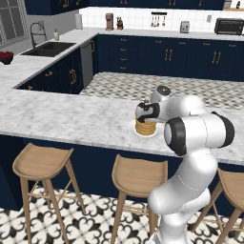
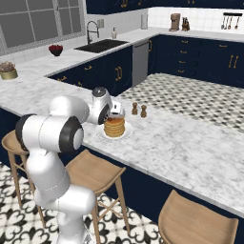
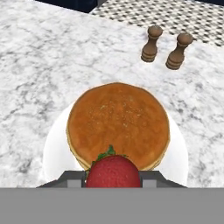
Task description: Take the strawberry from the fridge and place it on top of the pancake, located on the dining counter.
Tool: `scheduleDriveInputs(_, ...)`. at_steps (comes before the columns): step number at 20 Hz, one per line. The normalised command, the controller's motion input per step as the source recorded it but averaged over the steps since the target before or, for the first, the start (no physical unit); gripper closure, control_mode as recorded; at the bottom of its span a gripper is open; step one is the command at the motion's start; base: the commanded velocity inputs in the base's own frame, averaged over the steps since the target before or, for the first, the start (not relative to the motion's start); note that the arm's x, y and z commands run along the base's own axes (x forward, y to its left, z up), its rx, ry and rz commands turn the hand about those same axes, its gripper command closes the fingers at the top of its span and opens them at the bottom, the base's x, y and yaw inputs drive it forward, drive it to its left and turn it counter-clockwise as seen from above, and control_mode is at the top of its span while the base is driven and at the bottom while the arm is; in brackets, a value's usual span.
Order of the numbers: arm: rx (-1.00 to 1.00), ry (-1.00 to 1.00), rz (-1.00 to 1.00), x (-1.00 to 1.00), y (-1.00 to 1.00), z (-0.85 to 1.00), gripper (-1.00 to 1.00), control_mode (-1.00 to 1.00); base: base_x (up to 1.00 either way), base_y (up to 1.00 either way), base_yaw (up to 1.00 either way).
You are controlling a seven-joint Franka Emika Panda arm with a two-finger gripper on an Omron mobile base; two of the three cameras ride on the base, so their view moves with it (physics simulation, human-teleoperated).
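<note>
One strawberry (image 3: pixel 113 171), one pancake (image 3: pixel 118 124) stack on one white plate (image 3: pixel 54 144), and two wooden shakers (image 3: pixel 151 43) (standing side by side). Three wooden stools (image 1: pixel 42 162) line the dining counter (image 1: pixel 62 116); one bowl of red fruit (image 2: pixel 55 49) sits farther off.

Long white-grey veined marble dining counter (image 3: pixel 39 65): smooth, polished. Round golden-brown pancake stack (image 3: pixel 118 122): matt, finely speckled. Small white plate (image 3: pixel 54 148): smooth, ceramic-looking. Red strawberry (image 3: pixel 113 172): matt. Two brown mills (image 3: pixel 165 49): turned wood.

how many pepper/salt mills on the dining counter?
2. Both brown mills stand upright side by side on the dining counter, just beyond the pancake plate, apart from it.
</note>
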Motion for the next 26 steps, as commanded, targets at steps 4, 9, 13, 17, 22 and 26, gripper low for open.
scheduleDriveInputs(4, 0.00, 0.00, 0.00, 0.26, -0.01, -0.11, 1.00, -1.00, 0.00, 0.00, 0.00)
scheduleDriveInputs(9, 0.00, 0.00, 0.00, 0.22, -0.01, 0.02, 1.00, -1.00, 0.00, 0.00, 0.00)
scheduleDriveInputs(13, 0.00, 0.00, 0.00, 0.18, -0.07, 0.00, 1.00, -1.00, 0.00, 0.00, 0.00)
scheduleDriveInputs(17, 0.00, 0.00, 0.00, 0.13, -0.03, -0.25, 1.00, -1.00, 0.00, 0.00, 0.00)
scheduleDriveInputs(22, 0.00, 0.05, 0.00, 0.03, 0.00, -0.43, 1.00, -1.00, 0.00, 0.00, 0.00)
scheduleDriveInputs(26, 0.00, 0.02, 0.00, -0.03, 0.00, -0.39, -1.00, -1.00, 0.00, 0.00, 0.00)
